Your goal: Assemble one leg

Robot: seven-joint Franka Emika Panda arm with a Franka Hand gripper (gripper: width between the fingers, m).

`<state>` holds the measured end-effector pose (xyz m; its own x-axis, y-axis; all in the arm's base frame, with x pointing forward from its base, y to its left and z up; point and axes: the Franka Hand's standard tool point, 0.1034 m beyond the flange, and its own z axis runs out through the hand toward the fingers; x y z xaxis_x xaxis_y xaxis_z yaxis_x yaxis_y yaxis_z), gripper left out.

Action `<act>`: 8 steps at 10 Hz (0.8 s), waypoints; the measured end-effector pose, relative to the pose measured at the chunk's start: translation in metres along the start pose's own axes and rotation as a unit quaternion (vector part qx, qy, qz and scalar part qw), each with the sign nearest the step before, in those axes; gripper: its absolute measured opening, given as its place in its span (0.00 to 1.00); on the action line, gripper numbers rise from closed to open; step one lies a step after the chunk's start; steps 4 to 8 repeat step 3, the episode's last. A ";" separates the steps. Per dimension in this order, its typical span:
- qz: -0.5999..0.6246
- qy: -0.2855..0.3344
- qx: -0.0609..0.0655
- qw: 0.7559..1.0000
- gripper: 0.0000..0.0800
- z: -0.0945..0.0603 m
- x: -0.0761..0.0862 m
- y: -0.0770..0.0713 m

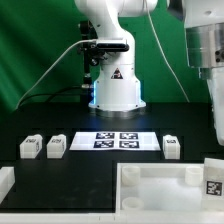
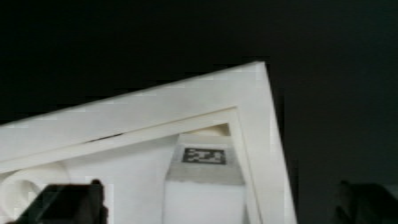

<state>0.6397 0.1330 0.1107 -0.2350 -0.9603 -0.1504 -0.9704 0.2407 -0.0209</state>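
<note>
In the wrist view a white leg with a black-and-white tag stands upright in the corner of the large white tabletop. My gripper is open. Its dark fingertips stand wide on either side of this leg, apart from it. In the exterior view the same leg shows at the right edge on the tabletop, under the arm. Three more legs lie on the black table: two at the exterior view's left and one right of the middle.
The marker board lies flat in the middle of the table in front of the robot base. A white part sits at the exterior view's left edge near the front.
</note>
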 end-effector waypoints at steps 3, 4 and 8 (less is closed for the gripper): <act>0.000 0.001 -0.001 1.000 0.81 0.001 0.000 0.001; 0.000 0.001 -0.001 1.000 0.81 0.001 0.000 0.001; 0.000 0.001 -0.001 1.000 0.81 0.001 0.000 0.001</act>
